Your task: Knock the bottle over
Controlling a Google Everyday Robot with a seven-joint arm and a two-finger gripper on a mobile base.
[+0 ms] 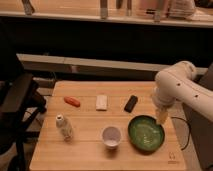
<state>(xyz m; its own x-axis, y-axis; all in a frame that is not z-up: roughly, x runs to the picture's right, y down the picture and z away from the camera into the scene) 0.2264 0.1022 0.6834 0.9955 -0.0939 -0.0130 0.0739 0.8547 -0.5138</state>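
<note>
The bottle [63, 127] is small, slim and pale with a white cap and a speckled label. It stands upright on the left part of the wooden table [90, 150]. My gripper [161, 117] hangs at the end of the white arm over the table's right side, well above the right side of the green bowl [145, 133]. It is far to the right of the bottle, with the white cup [111, 136] between them.
An orange-red object [72, 101], a white block [102, 102] and a black object [131, 103] lie in a row across the back of the table. A dark chair [17, 100] stands at the left. A ledge runs behind the table.
</note>
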